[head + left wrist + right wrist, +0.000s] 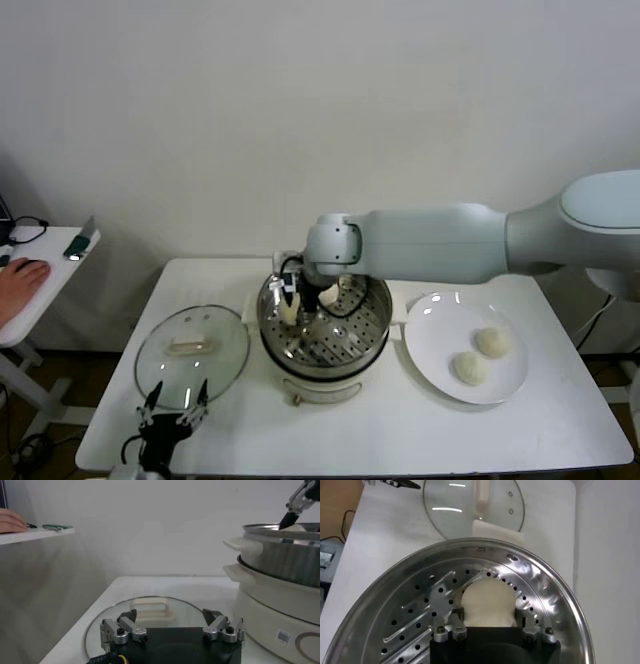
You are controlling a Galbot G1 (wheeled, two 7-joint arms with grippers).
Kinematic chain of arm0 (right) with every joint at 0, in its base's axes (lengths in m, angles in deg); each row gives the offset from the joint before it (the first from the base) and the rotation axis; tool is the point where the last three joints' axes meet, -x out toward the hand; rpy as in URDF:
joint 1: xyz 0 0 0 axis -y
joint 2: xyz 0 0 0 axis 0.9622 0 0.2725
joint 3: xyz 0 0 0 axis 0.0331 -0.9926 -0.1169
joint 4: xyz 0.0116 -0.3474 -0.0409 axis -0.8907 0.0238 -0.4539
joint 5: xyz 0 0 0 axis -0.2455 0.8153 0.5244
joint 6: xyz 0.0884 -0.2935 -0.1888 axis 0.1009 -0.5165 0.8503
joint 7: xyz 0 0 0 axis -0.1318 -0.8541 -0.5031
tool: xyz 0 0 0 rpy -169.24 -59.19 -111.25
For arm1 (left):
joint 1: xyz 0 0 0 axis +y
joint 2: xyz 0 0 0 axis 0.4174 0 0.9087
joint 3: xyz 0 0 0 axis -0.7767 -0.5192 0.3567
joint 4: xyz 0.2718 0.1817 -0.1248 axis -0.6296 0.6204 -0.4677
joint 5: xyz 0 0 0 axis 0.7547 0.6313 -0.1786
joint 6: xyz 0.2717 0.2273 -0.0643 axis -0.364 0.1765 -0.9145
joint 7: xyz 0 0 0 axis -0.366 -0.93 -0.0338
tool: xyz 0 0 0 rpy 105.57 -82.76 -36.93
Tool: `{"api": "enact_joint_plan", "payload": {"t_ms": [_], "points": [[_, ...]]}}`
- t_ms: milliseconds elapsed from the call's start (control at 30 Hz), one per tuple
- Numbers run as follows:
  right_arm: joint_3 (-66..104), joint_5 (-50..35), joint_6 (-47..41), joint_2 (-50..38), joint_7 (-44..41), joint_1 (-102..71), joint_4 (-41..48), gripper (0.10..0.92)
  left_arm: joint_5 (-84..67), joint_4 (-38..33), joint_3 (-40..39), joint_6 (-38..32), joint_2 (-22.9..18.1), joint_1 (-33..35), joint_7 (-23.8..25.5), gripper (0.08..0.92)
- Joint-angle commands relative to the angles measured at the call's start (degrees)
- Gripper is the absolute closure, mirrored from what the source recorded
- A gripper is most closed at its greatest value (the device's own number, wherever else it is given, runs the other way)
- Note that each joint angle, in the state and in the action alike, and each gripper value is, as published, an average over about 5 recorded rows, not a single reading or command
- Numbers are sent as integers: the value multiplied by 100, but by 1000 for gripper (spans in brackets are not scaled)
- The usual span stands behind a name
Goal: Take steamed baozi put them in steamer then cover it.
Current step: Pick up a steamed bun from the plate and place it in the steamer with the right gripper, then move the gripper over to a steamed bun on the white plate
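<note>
Right gripper (489,625) opening around creamy-white round bun (487,602) | inside shiny perforated steel steamer (545,600) | left gripper (172,625) spread wide, empty, near clear glass lid (107,617)

You see a round, shiny stainless-steel steamer (325,330) with a perforated, mirror-bright floor on a smooth cream plastic-looking base. The small creamy-white baozi (487,604) inside it looks matt and soft. Toward the white, matt table's (520,425) left edge lies the clear glass cover (192,346), glossy, metal-rimmed; its cream handle is probably plastic.
</note>
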Motion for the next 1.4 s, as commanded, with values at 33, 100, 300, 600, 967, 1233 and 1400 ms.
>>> {"api": "enact_joint_plan", "payload": {"t_ms": [33,100,300,600,967,1233,1400], "points": [[27,137,-44,64,83,-205,110,354,-4,11,-2,-1,-3,-8,1,177],[45,143,-35,64,69,-202,116,328,-2,17,-5,-2,-4,-10,2,177],[5,155,116,-114,-256,71,-51,217,8,10,-11,6,-8,-14,8,177],[-738,92,1210,-1203,-1686,1496,-459,202,33,-13,-48,31,-27,-27,14,177],[-2059,629,2100,-2916,-3018,2983,-865,203,58,5,-106,57,-13,-66,22,177],[-2532,1988,2189,-3950,-2855,2382,-896,203,27,19,-88,48,-13,-86,18,177],[-2143,2558,2089,-4221,-2648,1541,-778,203,26,31,-85,38,-24,-82,17,177]]}}
